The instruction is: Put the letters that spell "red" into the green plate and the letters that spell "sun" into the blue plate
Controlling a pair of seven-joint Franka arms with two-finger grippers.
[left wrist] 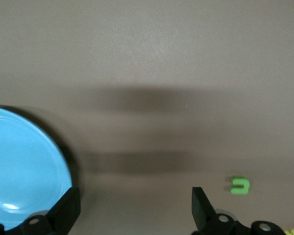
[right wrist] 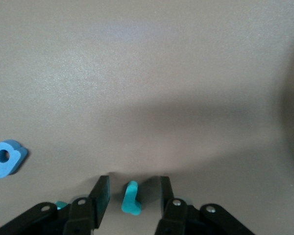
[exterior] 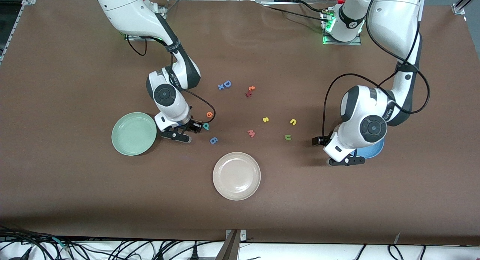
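Brown bench [exterior: 75, 200] carries three round plates. Pale mint-green plate [exterior: 134, 133] sits toward the right arm's end. Cream-white plate [exterior: 236, 175] is mid-bench, nearest the front camera. Mid-blue plate [exterior: 375, 150] sits toward the left arm's end, mostly covered by the left arm's wrist in the front view; its rim shows in the left wrist view [left wrist: 24, 166].

Right gripper [right wrist: 132, 188] is down at the bench just beside the green plate, fingers [right wrist: 101, 192] narrowed either side of a small teal foam letter [right wrist: 131, 198] that stands on edge between them; a gap shows on each side, so contact not confirmed. A second teal scrap peeks out beside one finger.

Left gripper [left wrist: 134, 205] hangs over the bench at the blue plate's edge, fingers spread wide, nothing between them.

Loose foam letters, none in a plate:
- orange "e" [exterior: 210, 114] and blue 6-shaped piece [exterior: 213, 140] near the right gripper
- periwinkle capital D [exterior: 226, 84]
- orange and dark-red pair [exterior: 250, 91]
- pink-red "m" [exterior: 251, 133]
- yellow "s" [exterior: 265, 119]
- yellow "n" [exterior: 293, 121]
- green "u" [exterior: 288, 137]
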